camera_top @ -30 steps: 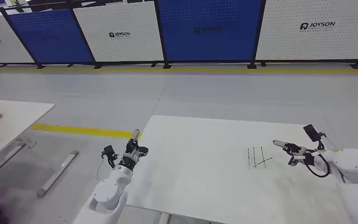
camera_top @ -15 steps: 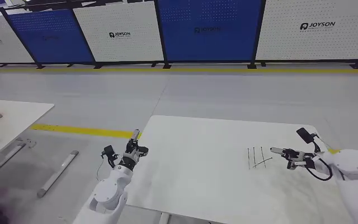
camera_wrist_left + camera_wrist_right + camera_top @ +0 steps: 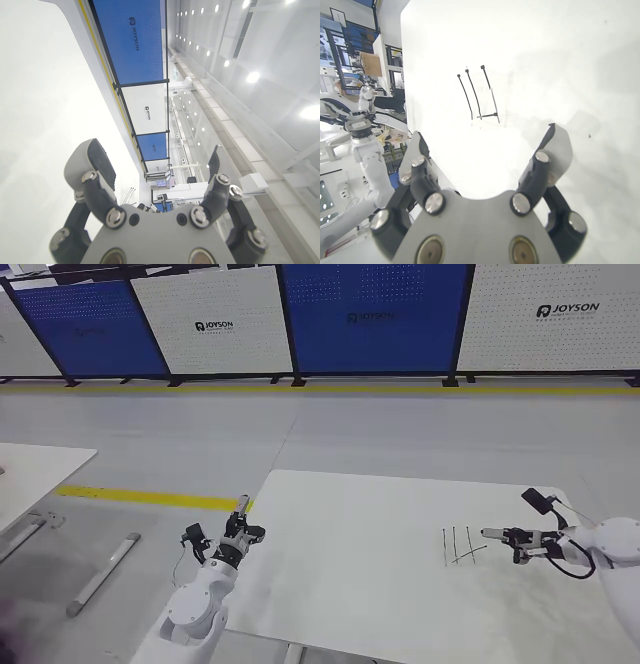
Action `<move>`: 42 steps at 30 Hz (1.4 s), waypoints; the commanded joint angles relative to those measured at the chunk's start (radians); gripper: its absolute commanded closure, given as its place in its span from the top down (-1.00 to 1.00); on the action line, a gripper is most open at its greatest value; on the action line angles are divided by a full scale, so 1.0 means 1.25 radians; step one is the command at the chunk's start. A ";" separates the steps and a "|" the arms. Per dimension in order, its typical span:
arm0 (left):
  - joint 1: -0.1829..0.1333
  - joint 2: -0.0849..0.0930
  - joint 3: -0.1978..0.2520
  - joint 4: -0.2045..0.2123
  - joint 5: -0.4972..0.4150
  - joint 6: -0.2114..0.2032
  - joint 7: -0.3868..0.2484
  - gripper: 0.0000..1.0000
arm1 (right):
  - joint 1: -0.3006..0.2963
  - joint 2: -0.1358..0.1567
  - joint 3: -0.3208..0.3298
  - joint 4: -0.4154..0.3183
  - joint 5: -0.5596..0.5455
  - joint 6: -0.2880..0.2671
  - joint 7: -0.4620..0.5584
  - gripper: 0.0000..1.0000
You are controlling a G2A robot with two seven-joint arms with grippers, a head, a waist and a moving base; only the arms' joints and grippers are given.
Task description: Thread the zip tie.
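- Threading hasn't started as far as you can see: no zip tie is picked up and none has its tail through its head.
- The zip ties (image 3: 474, 95) lie loose and flat on the tabletop (image 3: 350, 554), on its right side. Three long ones sit roughly parallel, close but apart.
- A short zip tie (image 3: 487, 115) lies crosswise at their near ends, touching or overlapping at least the outer one. You can't tell whether it's caught on it.
- All of it is left to do: grasp one tie, get the second hand on it, feed tail into head, pull through.
- Your right hand (image 3: 486, 133) is spread wide and empty. It is held well above the tabletop just beside the near ends of the ties, pointing at them and touching none.
- Your left hand (image 3: 157, 151) is also spread wide, with nothing between its fingers. It's at the tabletop's left edge, well apart from the ties.
- My read: the crosswise tie is nearest your right hand but sits on another, so a pinch there may drag both.
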 commanded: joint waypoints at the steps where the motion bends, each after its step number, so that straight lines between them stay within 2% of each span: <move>1: 0.000 0.000 0.000 0.000 0.000 0.000 0.000 1.00 | -0.002 0.000 -0.001 -0.001 -0.001 0.001 -0.005 1.00; 5: 0.000 0.000 0.000 0.000 0.000 0.000 0.000 1.00 | -0.001 -0.006 -0.018 -0.004 0.001 0.009 -0.026 1.00; 10: 0.000 0.000 0.000 0.000 0.000 0.000 0.000 1.00 | 0.029 -0.019 -0.057 0.031 -0.008 0.016 -0.024 1.00; 15: 0.000 0.000 0.000 0.000 0.000 0.000 0.000 1.00 | 0.079 -0.042 -0.100 0.109 0.017 -0.024 0.003 1.00; 18: 0.000 0.000 0.000 0.000 0.000 0.000 0.000 1.00 | 0.101 -0.051 -0.111 0.149 0.026 -0.028 0.000 1.00; 27: 0.000 0.000 0.000 0.000 0.000 0.000 0.000 1.00 | 0.101 -0.051 -0.111 0.149 0.026 -0.028 0.000 1.00; 30: 0.000 0.000 0.000 0.000 0.000 0.000 0.000 1.00 | 0.089 -0.050 -0.106 0.140 0.032 -0.014 -0.038 1.00; 34: 0.000 0.000 0.000 0.000 0.000 0.000 0.000 1.00 | 0.081 -0.046 -0.102 0.133 0.035 0.003 -0.043 1.00; 35: 0.000 0.000 0.000 0.000 0.000 0.000 0.000 1.00 | 0.080 -0.045 -0.101 0.134 0.037 0.002 -0.041 0.86; 36: 0.000 0.000 0.000 0.000 0.000 0.000 0.000 1.00 | 0.079 -0.045 -0.099 0.137 0.041 0.001 -0.039 0.52; 37: 0.000 0.000 0.000 0.000 0.000 0.000 0.000 1.00 | 0.078 -0.044 -0.098 0.141 0.048 -0.001 -0.035 -0.04; 42: 0.000 0.000 0.000 0.000 0.000 0.000 0.000 1.00 | 0.078 -0.044 -0.087 0.173 0.097 -0.033 -0.008 -0.18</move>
